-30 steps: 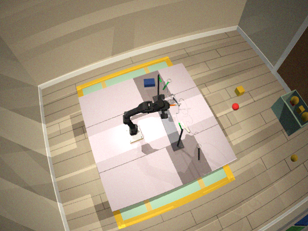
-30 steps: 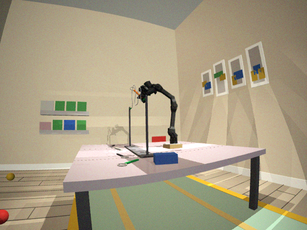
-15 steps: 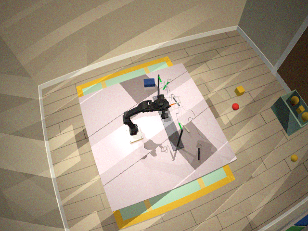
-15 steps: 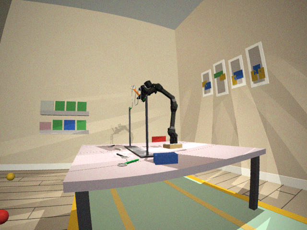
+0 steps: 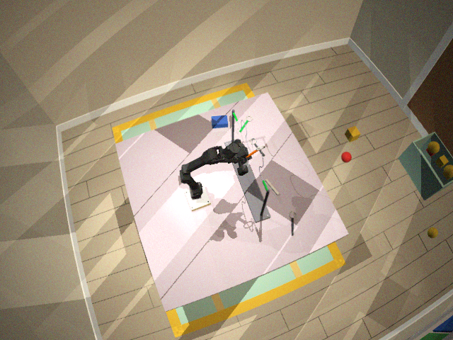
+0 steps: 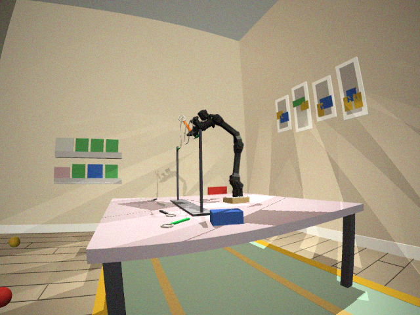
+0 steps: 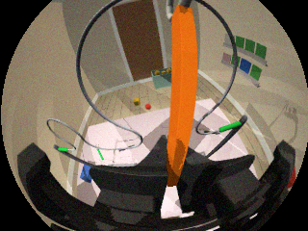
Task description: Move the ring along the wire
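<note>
My gripper (image 5: 248, 157) (image 6: 191, 133) (image 7: 166, 138) is shut on the orange handle (image 5: 253, 153) (image 6: 186, 126) (image 7: 184, 87), high above the table. The ring (image 5: 262, 147) (image 6: 182, 117) is at the handle's far end, at the upper part of the grey wire (image 7: 78, 63); the wrist view cuts it off at the top, so its clearance from the wire cannot be told. One green part (image 5: 234, 116) (image 7: 63, 149) is by the post (image 5: 233, 126) (image 6: 201, 172) near the blue block. The other green part (image 5: 265, 185) (image 7: 230, 126) is by the other post (image 5: 264, 202) (image 6: 176, 172).
The posts stand on a grey base plate (image 5: 264, 214) (image 6: 200, 214). The blue block (image 5: 219, 122) (image 6: 226, 216), a loose green-handled ring (image 5: 243, 126) (image 6: 180, 221), a black-handled ring (image 5: 292, 226) and a beige bar (image 5: 272, 186) lie on the table. A red block (image 6: 216, 189) shows behind.
</note>
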Robot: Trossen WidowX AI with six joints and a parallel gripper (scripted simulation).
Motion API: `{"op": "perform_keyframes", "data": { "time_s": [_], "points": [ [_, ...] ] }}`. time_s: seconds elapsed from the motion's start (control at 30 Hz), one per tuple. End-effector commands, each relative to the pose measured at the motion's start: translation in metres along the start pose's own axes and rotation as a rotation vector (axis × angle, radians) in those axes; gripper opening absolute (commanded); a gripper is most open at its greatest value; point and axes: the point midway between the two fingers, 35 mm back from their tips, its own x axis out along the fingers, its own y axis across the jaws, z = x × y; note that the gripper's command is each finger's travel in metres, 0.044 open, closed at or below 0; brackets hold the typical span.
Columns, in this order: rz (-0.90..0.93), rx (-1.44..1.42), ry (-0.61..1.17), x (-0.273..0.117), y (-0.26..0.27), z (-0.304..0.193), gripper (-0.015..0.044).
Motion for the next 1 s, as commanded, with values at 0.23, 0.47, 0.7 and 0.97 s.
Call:
{"op": "perform_keyframes", "data": {
  "time_s": [0.23,0.47,0.7,0.97],
  "points": [
    [-0.067,-0.116,-0.019,-0.001,-0.005,0.000,-0.0150],
    [-0.111,-0.190,-0.030,-0.001,-0.007,0.000,-0.0150],
    [-0.155,-0.265,-0.040,-0.001,-0.010,0.001,-0.0150],
    [-0.204,-0.351,-0.052,-0.001,-0.013,0.002,-0.0150]
  ]
}}
